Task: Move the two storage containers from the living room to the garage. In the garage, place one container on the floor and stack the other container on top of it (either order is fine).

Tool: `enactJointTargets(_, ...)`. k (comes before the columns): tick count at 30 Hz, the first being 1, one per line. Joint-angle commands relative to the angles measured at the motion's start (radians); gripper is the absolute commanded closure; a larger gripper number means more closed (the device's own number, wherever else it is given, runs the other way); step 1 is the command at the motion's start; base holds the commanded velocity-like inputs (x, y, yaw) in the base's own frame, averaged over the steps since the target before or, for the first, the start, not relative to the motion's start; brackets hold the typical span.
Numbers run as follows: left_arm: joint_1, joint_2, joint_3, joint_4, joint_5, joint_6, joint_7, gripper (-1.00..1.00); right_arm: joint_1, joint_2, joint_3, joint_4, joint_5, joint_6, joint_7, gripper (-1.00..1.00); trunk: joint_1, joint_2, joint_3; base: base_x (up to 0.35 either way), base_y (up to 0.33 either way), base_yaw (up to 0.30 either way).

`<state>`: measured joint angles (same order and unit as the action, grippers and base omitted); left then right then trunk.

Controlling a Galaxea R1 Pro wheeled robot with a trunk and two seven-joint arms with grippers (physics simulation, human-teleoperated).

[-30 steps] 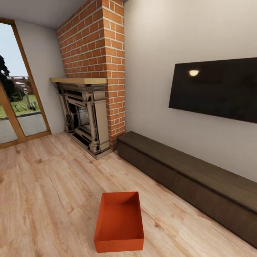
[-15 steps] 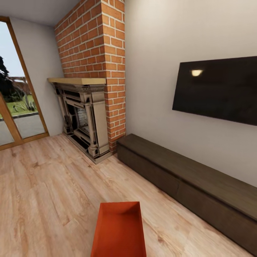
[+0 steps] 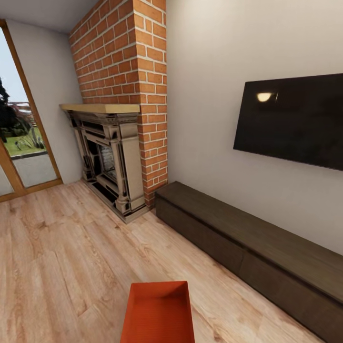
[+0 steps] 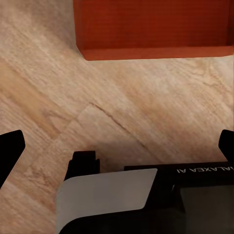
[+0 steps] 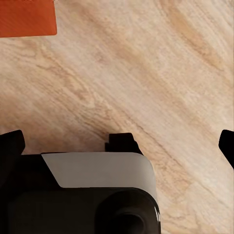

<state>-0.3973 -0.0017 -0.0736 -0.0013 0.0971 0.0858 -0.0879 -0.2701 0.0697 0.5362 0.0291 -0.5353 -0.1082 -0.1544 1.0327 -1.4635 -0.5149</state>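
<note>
Head view — storage container (image 3: 158, 312) at bottom edge.

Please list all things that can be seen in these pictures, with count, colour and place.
bin: one, orange-red, on the wood floor, bottom centre of the head view
floor: one, light wood planks
chimney: one, red brick, far left corner
fireplace: one, beige and dark, at the chimney's foot
TV: one, black, on the right wall
cabinet: one, dark wood, low, along the wall under the TV
glass door: wood frame, far left
left tool: black fingers apart, over the floor near the bin
right tool: black fingers apart, over the floor
</note>
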Motion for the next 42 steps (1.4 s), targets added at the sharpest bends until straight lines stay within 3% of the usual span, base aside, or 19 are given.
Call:
enactJointTargets(1, -0.001, 0.000, -0.008, 0.000, 0.010, 0.004, -0.003, -1.00, -0.001, 0.001, 0.008, 0.003, -0.009, -0.005, -0.001, -1.00, 0.000, -0.001, -0.001, 0.017, 0.000, 0.000)
enactJointTargets(14, -0.001, 0.003, -0.008, 0.000, 0.010, 0.003, -0.003, -1.00, -0.001, 0.001, 0.008, 0.003, -0.009, -0.005, -0.001, -1.00, 0.000, -0.001, -0.001, 0.107, 0.000, 0.000)
enactJointTargets(42, -0.001, 0.003, -0.008, 0.000, 0.010, 0.003, -0.003, -1.00, -0.001, 0.001, 0.008, 0.003, -0.009, -0.004, -0.001, -1.00, 0.000, -0.001, -0.001, 0.002, 0.045, 0.000)
